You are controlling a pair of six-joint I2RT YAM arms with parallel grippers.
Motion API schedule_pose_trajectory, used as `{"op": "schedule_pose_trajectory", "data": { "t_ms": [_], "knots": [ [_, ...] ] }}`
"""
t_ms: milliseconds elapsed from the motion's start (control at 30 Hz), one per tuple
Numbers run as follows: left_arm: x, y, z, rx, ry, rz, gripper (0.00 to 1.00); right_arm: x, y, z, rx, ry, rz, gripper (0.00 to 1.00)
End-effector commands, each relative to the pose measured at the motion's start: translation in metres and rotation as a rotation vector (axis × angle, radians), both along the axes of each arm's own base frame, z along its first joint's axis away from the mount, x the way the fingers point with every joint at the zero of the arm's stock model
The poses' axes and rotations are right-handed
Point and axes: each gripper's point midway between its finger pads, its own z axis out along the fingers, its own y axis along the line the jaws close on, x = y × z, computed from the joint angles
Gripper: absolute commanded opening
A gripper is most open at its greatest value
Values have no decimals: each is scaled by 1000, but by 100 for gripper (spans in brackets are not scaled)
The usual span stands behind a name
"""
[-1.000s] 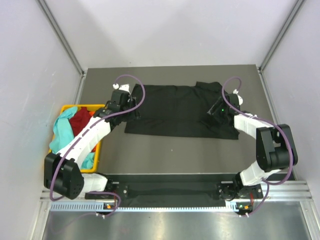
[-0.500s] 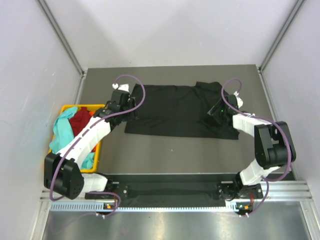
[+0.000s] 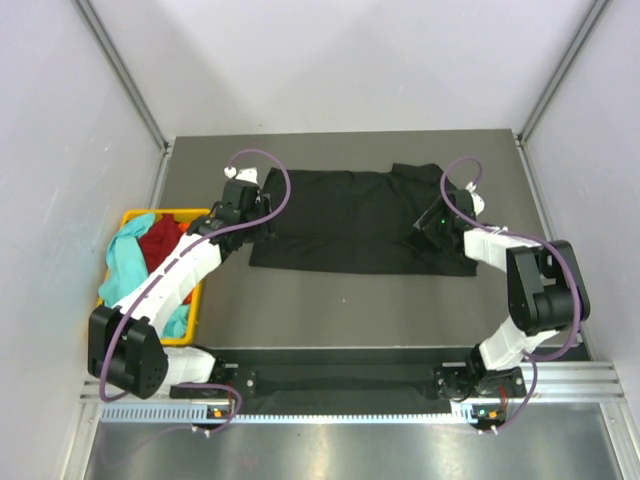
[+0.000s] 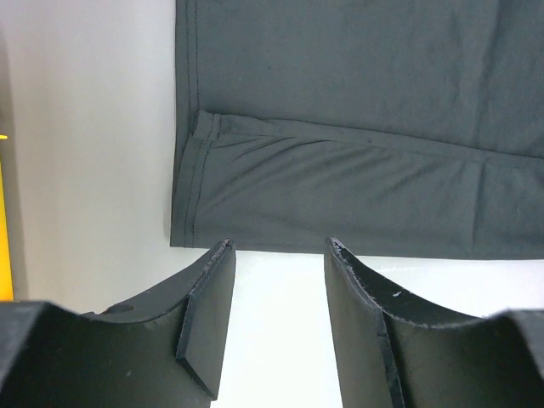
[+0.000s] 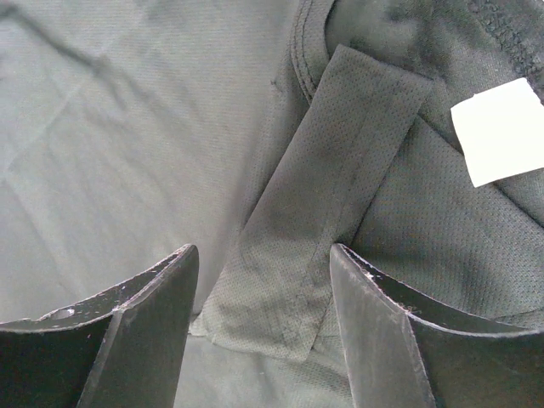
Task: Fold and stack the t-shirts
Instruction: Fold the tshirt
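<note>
Table [image 3: 330, 300]: grey top with both arm bases at its near edge; it bears the basket at the left and the spread shirt across its far middle
Black t-shirt [image 3: 340, 220]: lies flat on the table with its long side running left to right; the left end is smooth with a straight stitched hem [image 4: 191, 170], the right end is bunched and folded over itself around the neck opening
Left arm [image 3: 180, 270]: reaches from its base up past the basket's right side to the shirt's near left corner
Right arm [image 3: 520, 270]: bends back from its base and reaches in over the shirt's right end
Yellow basket [image 3: 172, 213]: stands at the left edge of the table, apart from the black shirt, with crumpled cloth inside
Teal t-shirt [image 3: 125, 258]: heaped in the basket, draped over its left and far rim
Red t-shirt [image 3: 162, 242]: bundled in the basket beside the teal one
Left gripper [image 4: 276, 246]: jaws parted with nothing between them, over bare table, tips just at the near edge of the black shirt beside its hem corner
Right gripper [image 5: 263, 251]: jaws spread wide over the black cloth, a folded strip of the shirt lying between the fingers but not pinched
White neck label [image 5: 501, 127]: sewn inside the collar, just right of the right gripper
</note>
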Motion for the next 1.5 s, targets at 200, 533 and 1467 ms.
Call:
{"op": "schedule_pose_trajectory", "data": {
  "t_ms": [200,533,1467],
  "knots": [
    [1,2,2,5,-14,-1,51,25,24,22,27,-89,86,63],
    [1,4,1,10,-15,7,51,32,30,32,33,-122,102,63],
    [-1,6,-1,12,-10,19,51,16,7,29,-77,-6,76,63]
  ]
}}
